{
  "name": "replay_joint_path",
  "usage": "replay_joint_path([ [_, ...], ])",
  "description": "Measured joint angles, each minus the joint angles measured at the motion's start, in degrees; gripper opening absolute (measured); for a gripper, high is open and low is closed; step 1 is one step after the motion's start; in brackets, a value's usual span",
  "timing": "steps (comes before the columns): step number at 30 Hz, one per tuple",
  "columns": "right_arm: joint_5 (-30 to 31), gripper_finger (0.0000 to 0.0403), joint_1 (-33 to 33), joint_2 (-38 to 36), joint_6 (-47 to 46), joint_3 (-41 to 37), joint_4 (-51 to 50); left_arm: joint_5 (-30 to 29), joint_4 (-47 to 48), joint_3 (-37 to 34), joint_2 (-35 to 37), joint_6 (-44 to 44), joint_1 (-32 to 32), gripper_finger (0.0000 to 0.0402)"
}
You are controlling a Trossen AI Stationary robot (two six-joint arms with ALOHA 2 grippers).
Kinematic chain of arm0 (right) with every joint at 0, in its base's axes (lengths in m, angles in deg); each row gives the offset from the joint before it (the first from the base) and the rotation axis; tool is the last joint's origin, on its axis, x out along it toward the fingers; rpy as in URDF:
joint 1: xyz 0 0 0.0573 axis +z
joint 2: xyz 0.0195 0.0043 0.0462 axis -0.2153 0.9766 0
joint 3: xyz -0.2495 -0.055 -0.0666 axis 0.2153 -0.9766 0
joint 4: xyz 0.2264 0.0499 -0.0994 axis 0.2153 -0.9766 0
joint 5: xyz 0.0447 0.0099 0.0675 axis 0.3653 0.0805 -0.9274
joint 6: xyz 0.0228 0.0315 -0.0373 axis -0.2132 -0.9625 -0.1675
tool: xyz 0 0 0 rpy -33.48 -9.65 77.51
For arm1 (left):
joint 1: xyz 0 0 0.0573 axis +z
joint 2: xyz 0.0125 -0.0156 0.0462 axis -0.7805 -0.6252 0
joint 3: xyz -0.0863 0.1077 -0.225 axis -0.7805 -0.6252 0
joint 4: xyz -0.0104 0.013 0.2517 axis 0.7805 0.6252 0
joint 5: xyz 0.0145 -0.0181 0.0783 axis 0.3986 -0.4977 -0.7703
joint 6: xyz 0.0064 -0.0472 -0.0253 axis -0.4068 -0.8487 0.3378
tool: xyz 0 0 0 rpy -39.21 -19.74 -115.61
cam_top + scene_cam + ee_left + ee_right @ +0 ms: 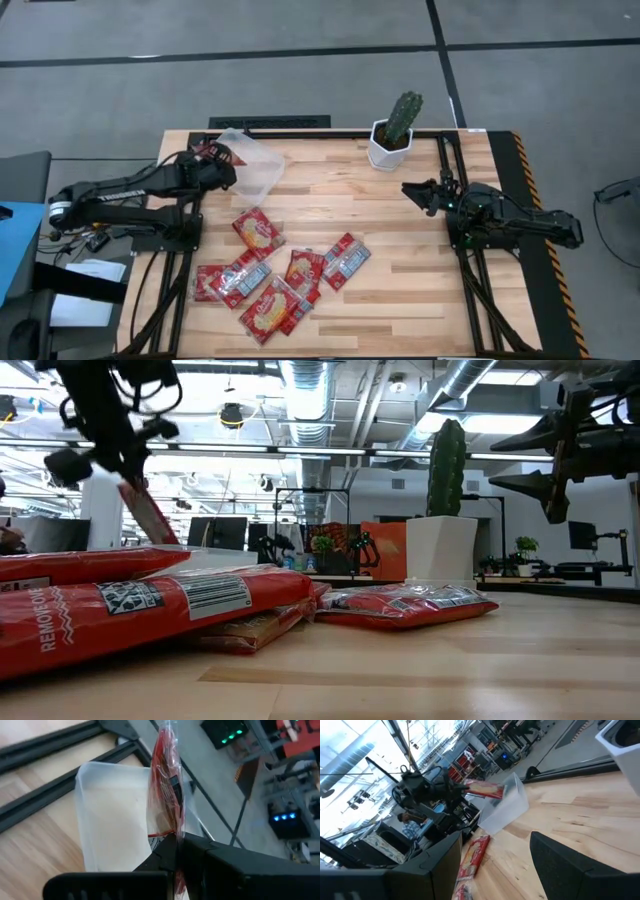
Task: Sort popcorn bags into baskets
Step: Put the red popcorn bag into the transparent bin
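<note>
Left claw (177,851) grips popcorn bag (166,780) edge-on, lengthwise over the tray (107,815)

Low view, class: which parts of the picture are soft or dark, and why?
Low view: the nearest popcorn bag fills the foreground, slightly soft; the cactus and right tool show as dark shapes against bright ceiling lights. Left wrist view: the held popcorn bag is blurred.

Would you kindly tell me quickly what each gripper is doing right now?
Left gripper: shut on a flat red popcorn bag, above the clear translucent plastic tray.
Right gripper: open, empty, near the cactus pot.
</note>
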Motion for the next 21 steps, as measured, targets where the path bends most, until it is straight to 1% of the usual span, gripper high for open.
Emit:
replay_joint_path([
  [7, 0.0, 0.0260, -0.4, 0.0, 0.1, 0.0, 0.0, 3.5, -8.5, -7.4, 0.0, 0.8, 5.3, 0.0000],
  [9, 0.0, 0.0260, -0.4, 0.0, 0.1, 0.0, 0.0, 5.4, -11.9, -8.8, 0.0, 0.9, 6.7, 0.0000],
  [12, 0.0, 0.0260, -0.4, 0.0, 0.1, 0.0, 0.0, 7.4, -17.3, -10.7, 0.0, 4.2, 8.3, 0.0008],
  [16, 0.0, 0.0260, -0.4, 0.0, 0.1, 0.0, 0.0, 5.9, -21.7, -11.0, 0.0, 12.4, 10.4, 0.0048],
  [18, 0.0, 0.0260, -0.4, 0.0, 0.1, 0.0, 0.0, 4.9, -22.0, -11.0, 0.0, 16.3, 11.7, 0.0077],
  [21, 0.0, 0.0260, -0.4, 0.0, 0.1, 0.0, 0.0, 5.9, -22.1, -11.0, 0.2, 19.0, 14.0, 0.0127],
])
